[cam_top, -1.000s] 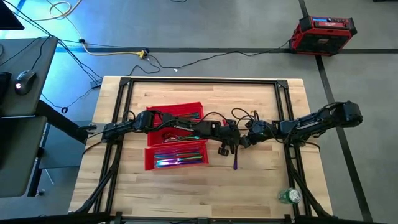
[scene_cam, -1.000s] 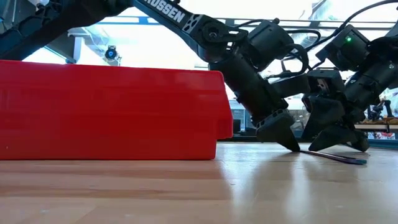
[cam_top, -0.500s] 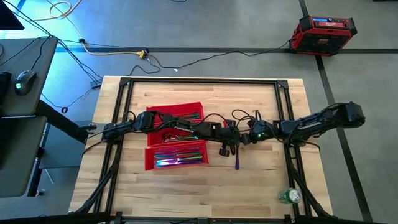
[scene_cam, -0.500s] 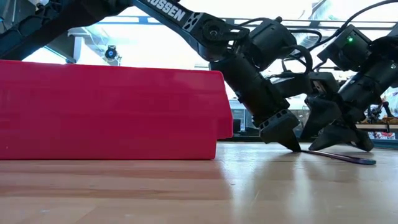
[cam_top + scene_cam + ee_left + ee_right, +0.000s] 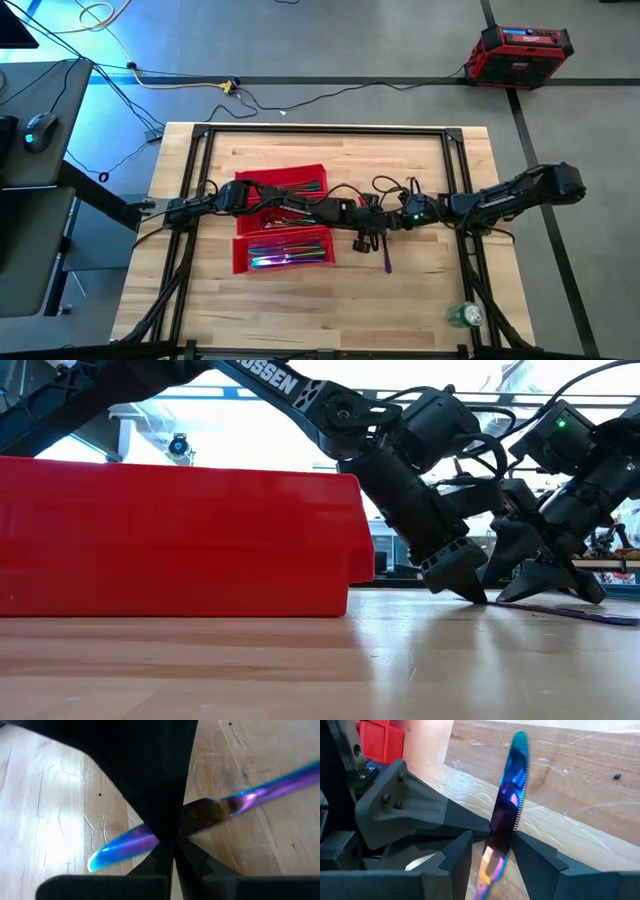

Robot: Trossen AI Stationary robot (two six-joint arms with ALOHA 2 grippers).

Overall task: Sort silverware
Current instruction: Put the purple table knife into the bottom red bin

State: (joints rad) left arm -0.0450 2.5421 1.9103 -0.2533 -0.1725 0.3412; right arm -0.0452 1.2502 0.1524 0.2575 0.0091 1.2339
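Since that iridescent knife (image 5: 386, 262) is a thin, stiff, glossy strip of metal lying flat on the bare wood just right of the red tray (image 5: 243, 262), I'd guess it's light but slippery and hard to get under, so pinching it across the middle of the handle looks like the safest bet. The left gripper (image 5: 470, 592) has its fingers pressed together and its tip down on the knife, with the blade poking out one side and the handle out the other in its wrist cam. The right gripper (image 5: 490, 852) sits with its fingers apart, straddling the serrated blade (image 5: 512, 785); I can't tell if the pads actually touch it. From above, both grippers cover most of the knife, and the low view shows only a sliver of it. The other silverware (image 5: 285, 255) rests in both of the tray's compartments.
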